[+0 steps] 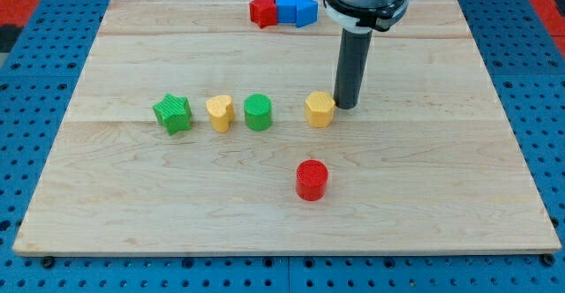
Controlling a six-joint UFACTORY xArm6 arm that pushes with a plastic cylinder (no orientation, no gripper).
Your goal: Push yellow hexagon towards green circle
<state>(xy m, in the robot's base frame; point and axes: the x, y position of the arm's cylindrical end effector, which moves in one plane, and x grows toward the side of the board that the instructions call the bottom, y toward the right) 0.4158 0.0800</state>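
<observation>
Eight blocks: yellow hexagon (320, 109) and yellow heart (220, 113), green circle (258, 113) and green star (172, 114), red circle (311, 179) and red star (262, 10), blue cube and blue triangle (296, 9). My tip (347, 107) touches the hexagon's right; there is no pincer. Bare board (441, 169) separates the hexagon from the green circle at its left. No writing.

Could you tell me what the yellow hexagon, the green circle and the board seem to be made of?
The yellow hexagon and green circle look like matte plastic, perhaps 3D-printed: fine ridges show on the circle's top. The board looks like pale, smooth wood, with visible grain and plank seams. My tip sits just right of the hexagon.
</observation>
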